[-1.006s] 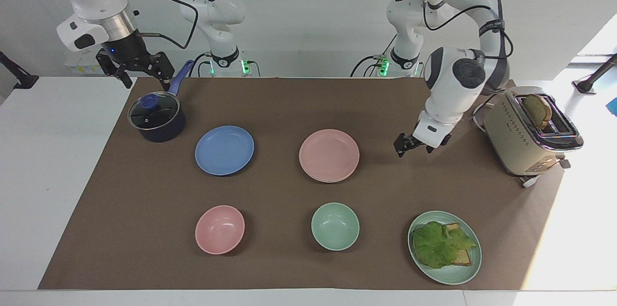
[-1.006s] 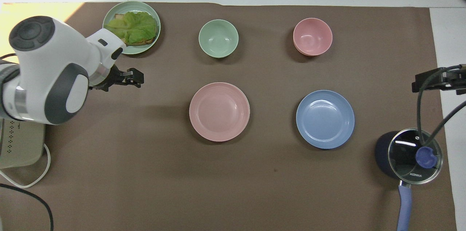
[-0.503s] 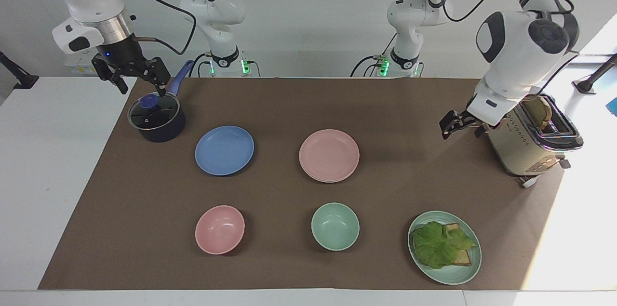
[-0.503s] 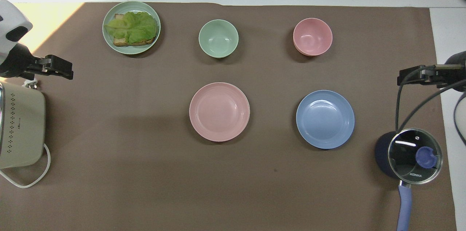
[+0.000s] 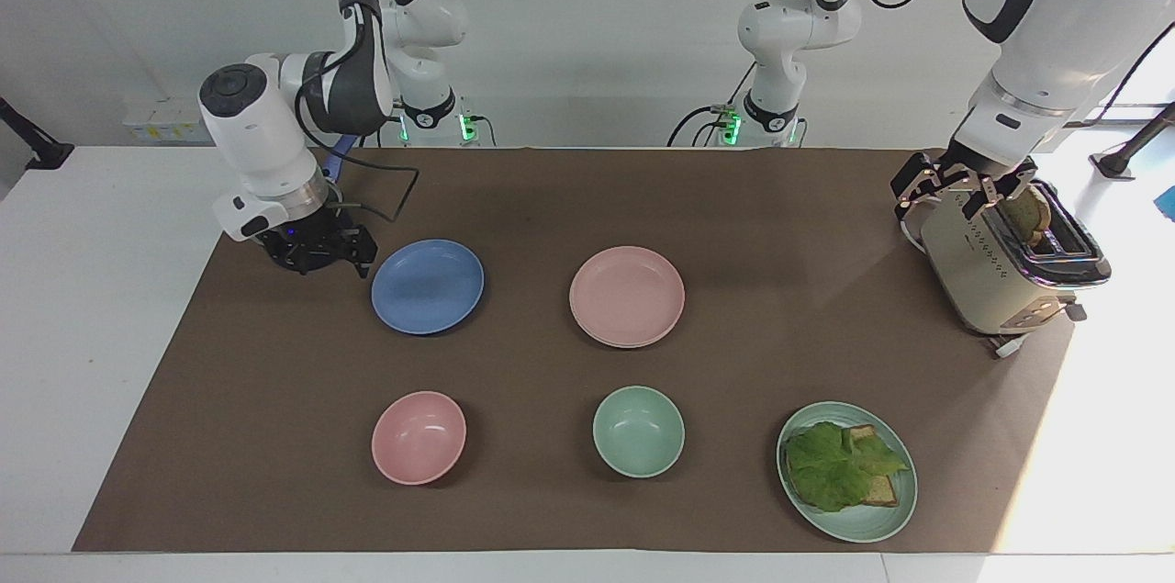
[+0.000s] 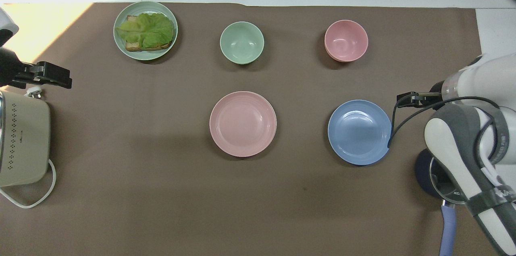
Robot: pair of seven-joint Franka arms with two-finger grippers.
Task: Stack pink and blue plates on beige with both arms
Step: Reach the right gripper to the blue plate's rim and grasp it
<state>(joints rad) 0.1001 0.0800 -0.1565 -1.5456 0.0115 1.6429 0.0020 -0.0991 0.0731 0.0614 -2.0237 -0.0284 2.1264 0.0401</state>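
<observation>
The blue plate (image 5: 427, 285) (image 6: 359, 132) lies flat on the brown mat. The pink plate (image 5: 627, 294) (image 6: 242, 123) lies beside it, toward the left arm's end. A thin rim of another plate shows under the pink one's edge; apart from that the beige plate is hidden. My right gripper (image 5: 332, 262) (image 6: 404, 98) is low and open, just off the blue plate's rim on the right arm's side, holding nothing. My left gripper (image 5: 950, 190) (image 6: 54, 78) hangs open and empty over the toaster's end.
A beige toaster (image 5: 1005, 257) (image 6: 22, 139) with bread stands at the left arm's end. A dark pot (image 6: 423, 169) with a blue handle sits partly under the right arm. Farther out are a pink bowl (image 5: 419, 437), a green bowl (image 5: 638, 431) and a green plate (image 5: 858, 523) with lettuce toast.
The right arm came down from above the pot to the blue plate's rim. The left arm drew back from over the mat to above the toaster. No plate moved.
</observation>
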